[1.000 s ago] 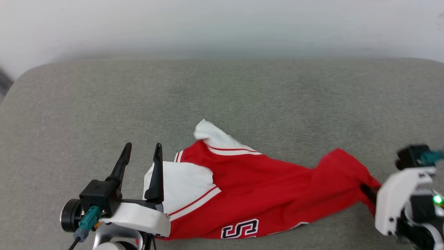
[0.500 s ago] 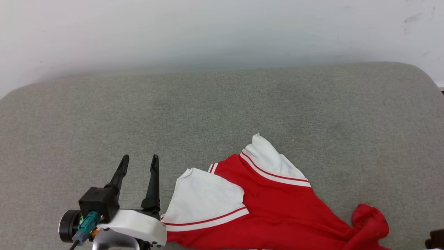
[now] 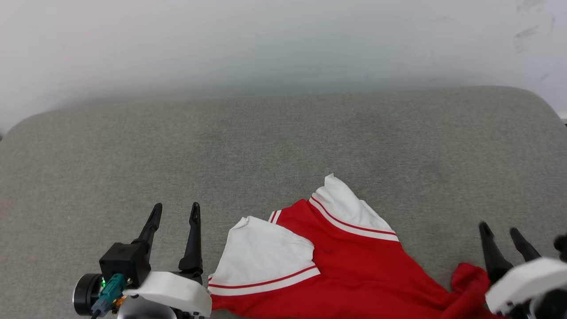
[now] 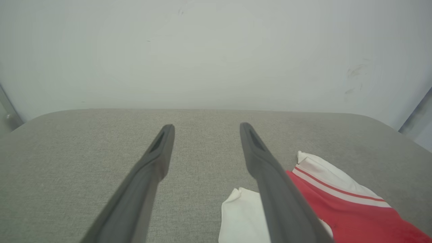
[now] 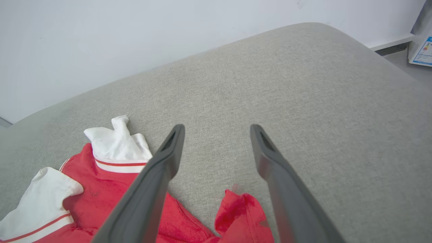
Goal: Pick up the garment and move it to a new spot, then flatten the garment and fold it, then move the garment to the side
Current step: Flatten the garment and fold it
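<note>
The garment (image 3: pixel 354 274) is a red shirt with white sleeves and red-white striped trim, lying crumpled at the near edge of the grey cushion (image 3: pixel 274 146); its lower part runs off the head view's bottom edge. My left gripper (image 3: pixel 175 212) stands open just left of the near white sleeve (image 3: pixel 266 252), holding nothing. My right gripper (image 3: pixel 500 230) is open at the garment's bunched red corner (image 3: pixel 467 279), fingers spread above it. In the right wrist view that corner (image 5: pixel 241 211) lies between and below the fingers (image 5: pixel 158 175). The left wrist view shows the sleeve (image 4: pixel 243 216) beside the right finger (image 4: pixel 270 179).
A pale wall (image 3: pixel 283 40) runs behind the cushion. The cushion's rounded right end (image 5: pixel 337 44) drops to a floor with a printed sheet (image 5: pixel 422 50). Bare grey fabric stretches left and behind the garment.
The right gripper has opened and let go of the garment's red corner, which now lies bunched on the cushion. The head view has shifted. The left gripper stays open.
</note>
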`<state>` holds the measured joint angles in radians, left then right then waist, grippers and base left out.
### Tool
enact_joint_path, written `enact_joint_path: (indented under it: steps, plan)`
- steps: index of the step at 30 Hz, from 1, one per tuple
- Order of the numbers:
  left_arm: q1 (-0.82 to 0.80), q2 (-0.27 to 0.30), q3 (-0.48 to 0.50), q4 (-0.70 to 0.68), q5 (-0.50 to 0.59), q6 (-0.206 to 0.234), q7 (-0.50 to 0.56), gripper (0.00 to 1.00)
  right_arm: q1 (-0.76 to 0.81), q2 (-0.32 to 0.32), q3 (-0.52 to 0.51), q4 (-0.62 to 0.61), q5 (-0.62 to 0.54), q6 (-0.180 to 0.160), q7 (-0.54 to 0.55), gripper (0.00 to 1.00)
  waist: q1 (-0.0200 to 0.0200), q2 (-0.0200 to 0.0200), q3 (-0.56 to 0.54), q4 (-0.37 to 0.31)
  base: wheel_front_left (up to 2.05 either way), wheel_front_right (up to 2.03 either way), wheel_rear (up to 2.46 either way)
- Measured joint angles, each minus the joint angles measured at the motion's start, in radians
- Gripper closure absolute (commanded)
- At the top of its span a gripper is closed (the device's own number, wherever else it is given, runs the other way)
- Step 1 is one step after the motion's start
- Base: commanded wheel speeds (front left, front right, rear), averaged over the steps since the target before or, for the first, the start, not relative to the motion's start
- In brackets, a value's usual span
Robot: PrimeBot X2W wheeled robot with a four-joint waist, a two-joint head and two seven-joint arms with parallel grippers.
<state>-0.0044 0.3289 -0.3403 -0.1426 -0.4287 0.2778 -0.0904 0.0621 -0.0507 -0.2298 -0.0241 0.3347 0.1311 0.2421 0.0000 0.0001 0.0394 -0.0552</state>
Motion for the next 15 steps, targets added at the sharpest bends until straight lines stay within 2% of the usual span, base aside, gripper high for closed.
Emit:
enact_joint_path:
  steps: [3,10,15]
  plan:
    - [-0.006,0.0,-0.005,-0.008,0.001,0.001,0.001,0.0,-0.089,-0.014,0.044,0.046,-0.01,0.0,0.084,0.0,0.0,0.0,0.016,0.008,0.0,0.0,0.0]
    - [-0.089,-0.01,-0.041,-0.015,0.017,-0.032,-0.003,0.0,-0.278,-0.131,0.193,0.135,0.05,0.0,0.445,0.0,0.0,0.0,0.088,0.057,0.0,0.0,0.0]
    - [-0.145,-0.025,-0.057,-0.001,0.028,-0.049,-0.023,0.0,-0.387,-0.178,0.281,0.179,0.062,0.0,0.585,0.0,0.0,-0.0001,0.156,0.103,0.0,0.0,0.0]
